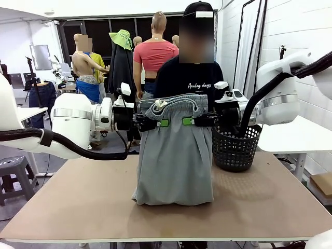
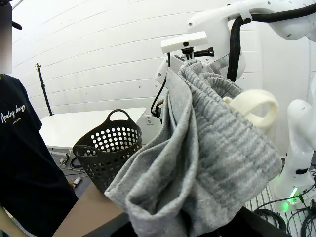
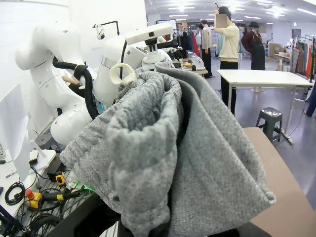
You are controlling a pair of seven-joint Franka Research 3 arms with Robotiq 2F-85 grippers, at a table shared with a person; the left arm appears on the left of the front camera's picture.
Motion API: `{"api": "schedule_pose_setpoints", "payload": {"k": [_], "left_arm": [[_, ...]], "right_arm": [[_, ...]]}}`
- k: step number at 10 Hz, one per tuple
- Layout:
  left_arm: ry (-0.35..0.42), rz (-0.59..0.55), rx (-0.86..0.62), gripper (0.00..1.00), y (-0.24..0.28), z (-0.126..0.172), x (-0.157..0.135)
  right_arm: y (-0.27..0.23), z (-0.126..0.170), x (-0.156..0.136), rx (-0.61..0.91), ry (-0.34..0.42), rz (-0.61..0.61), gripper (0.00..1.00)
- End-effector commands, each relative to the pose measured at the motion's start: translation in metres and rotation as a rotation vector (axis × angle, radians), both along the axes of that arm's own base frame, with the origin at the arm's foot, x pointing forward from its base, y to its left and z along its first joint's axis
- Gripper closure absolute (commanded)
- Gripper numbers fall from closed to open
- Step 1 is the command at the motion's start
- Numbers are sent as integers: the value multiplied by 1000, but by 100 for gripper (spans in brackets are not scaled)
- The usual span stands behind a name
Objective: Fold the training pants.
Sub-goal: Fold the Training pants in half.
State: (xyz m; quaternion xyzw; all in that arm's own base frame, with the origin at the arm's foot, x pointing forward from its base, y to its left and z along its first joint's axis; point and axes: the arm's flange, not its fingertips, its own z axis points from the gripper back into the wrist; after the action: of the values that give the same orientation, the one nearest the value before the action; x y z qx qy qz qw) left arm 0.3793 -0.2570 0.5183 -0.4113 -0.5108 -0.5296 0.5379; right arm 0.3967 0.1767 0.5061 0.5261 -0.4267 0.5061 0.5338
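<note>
Above the table [image 1: 78, 207] in the front view, the left gripper [image 1: 155, 123] and right gripper [image 1: 193, 121] pinch the training pants [image 1: 174, 161] below the waistband, folded bottom edge resting on the tabletop beside a black basket [image 1: 236, 150]. Left wrist view: bunched waistband, white drawstring [image 2: 254, 104] looped. Right wrist view: grey folds fill the foreground.

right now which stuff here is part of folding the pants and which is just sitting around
Part of the job:
- training pants, held up by the waistband, bottom edge resting on the table
- left gripper, shut on the pants
- right gripper, shut on the pants

Just sitting around:
- black mesh basket, on the table beside the pants
</note>
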Motion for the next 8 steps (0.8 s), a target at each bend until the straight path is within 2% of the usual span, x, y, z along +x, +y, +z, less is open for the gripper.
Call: {"api": "schedule_pose_setpoints", "payload": {"k": [1, 8], "left_arm": [[-6, 5, -10, 100, 0, -1, -3], [-6, 5, -10, 100, 0, -1, -3]], "right_arm": [[2, 3, -2, -2, -7, 3, 100], [2, 3, -2, -2, -7, 3, 100]]}}
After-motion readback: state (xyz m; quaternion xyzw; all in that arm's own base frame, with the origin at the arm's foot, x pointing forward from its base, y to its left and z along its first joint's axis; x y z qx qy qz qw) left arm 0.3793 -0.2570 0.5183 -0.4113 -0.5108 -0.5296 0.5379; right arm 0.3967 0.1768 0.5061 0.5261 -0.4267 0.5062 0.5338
